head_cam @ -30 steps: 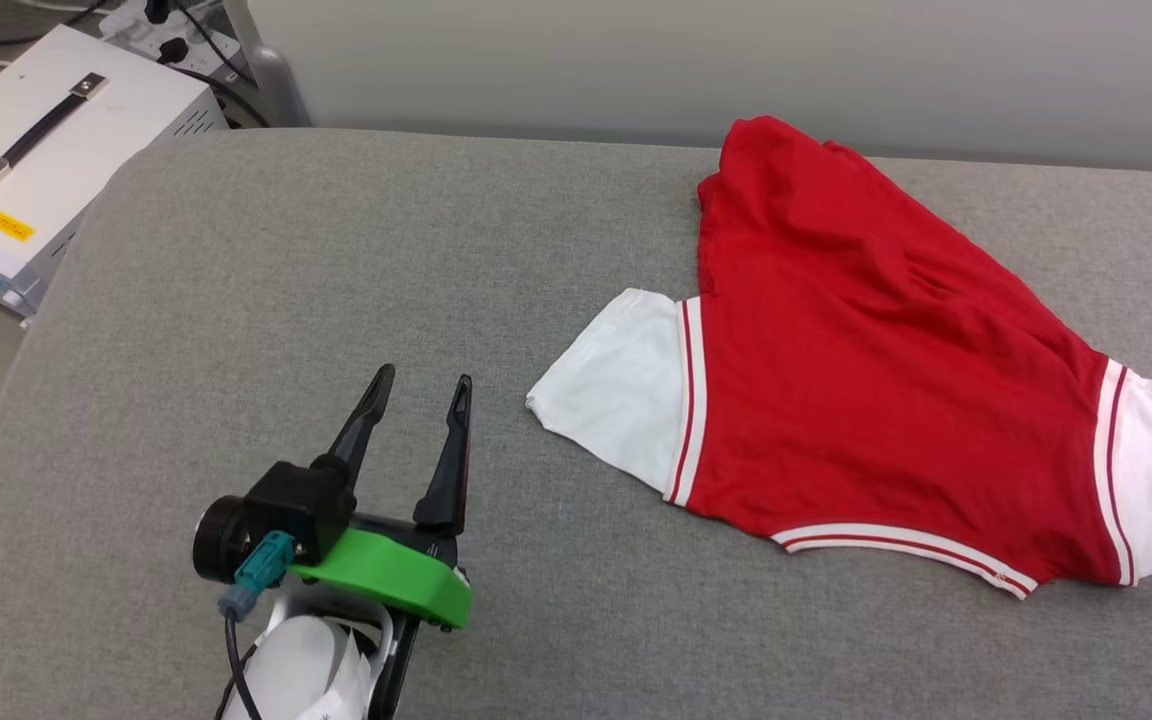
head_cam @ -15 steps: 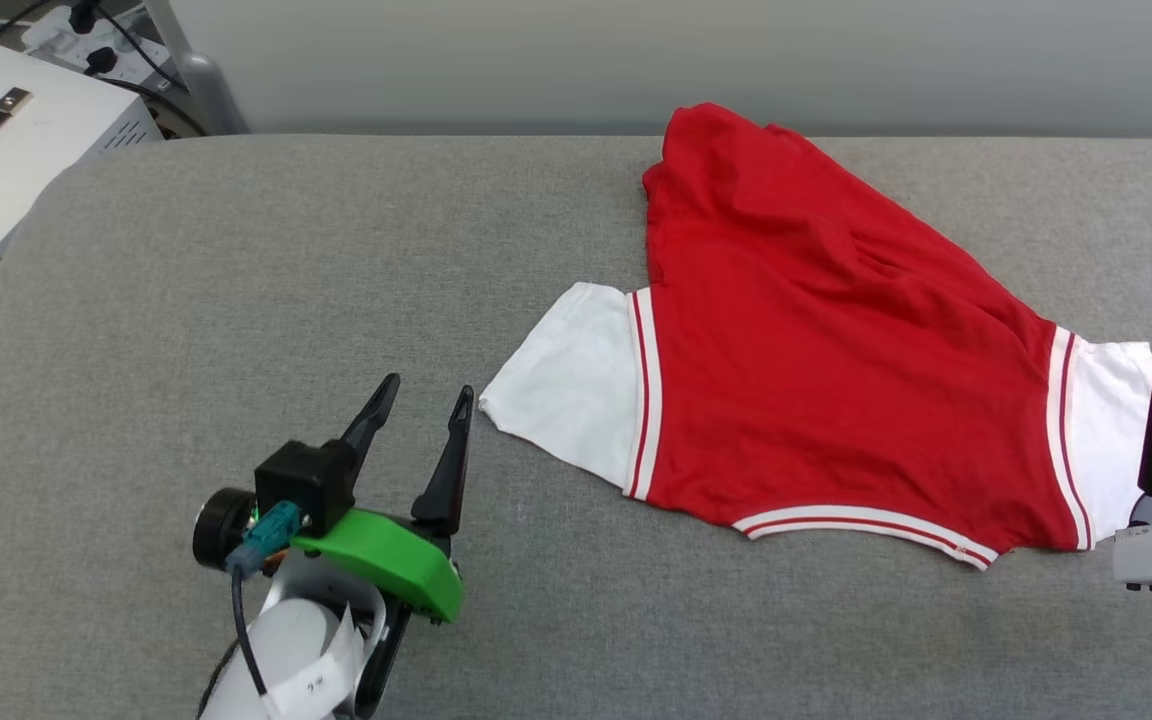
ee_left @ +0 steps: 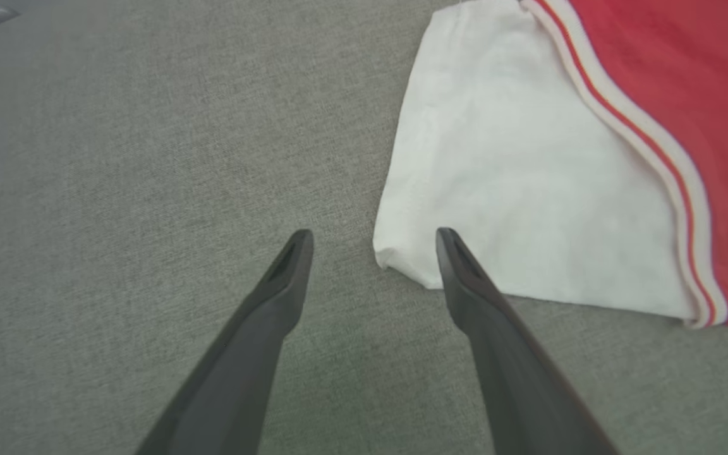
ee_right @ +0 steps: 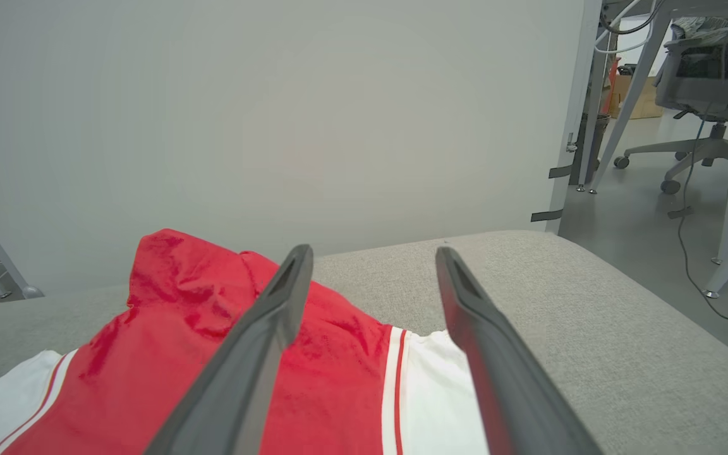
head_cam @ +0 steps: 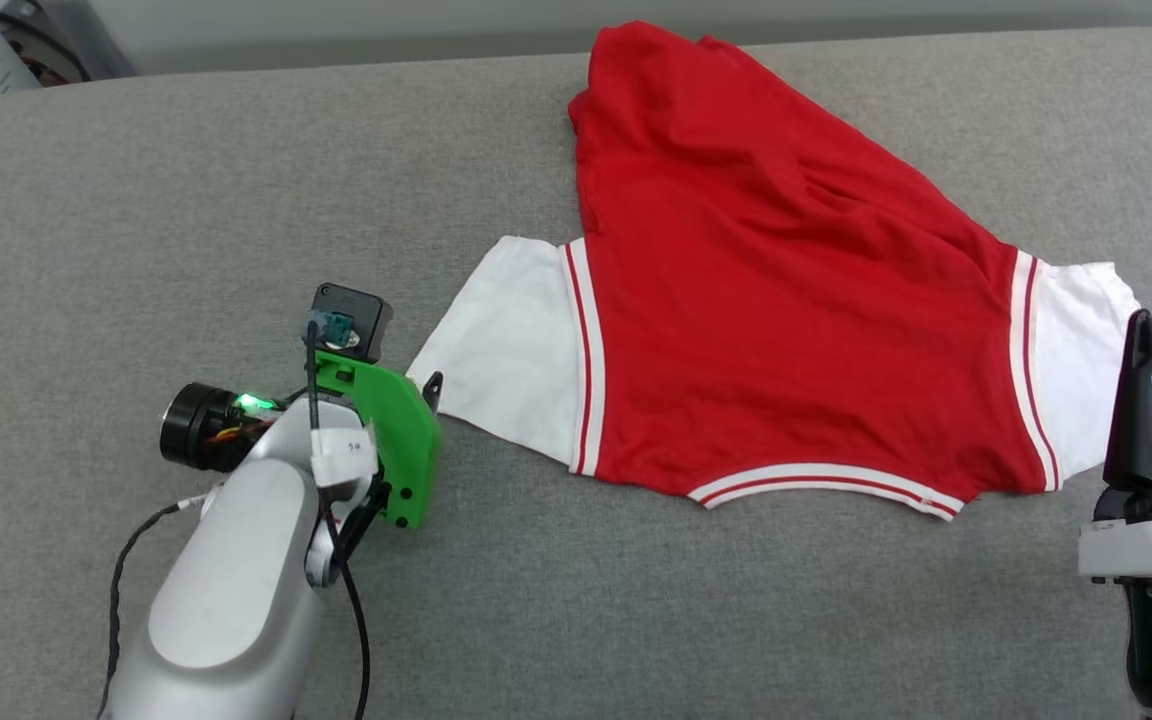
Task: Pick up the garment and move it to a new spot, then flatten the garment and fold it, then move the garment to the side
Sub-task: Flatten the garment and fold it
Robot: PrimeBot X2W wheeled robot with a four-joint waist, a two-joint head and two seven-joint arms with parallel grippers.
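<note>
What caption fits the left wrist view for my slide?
Open left gripper poised at the white sleeve corner of the garment.

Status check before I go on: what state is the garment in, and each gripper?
garment: lying unfolded and rumpled on the grey surface, not held.
left gripper: open, angled down at the left sleeve corner, gripping nothing.
right gripper: open, over the right sleeve, gripping nothing.

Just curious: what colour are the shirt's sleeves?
White sleeves, red-striped trim; clearest in head view.
</note>
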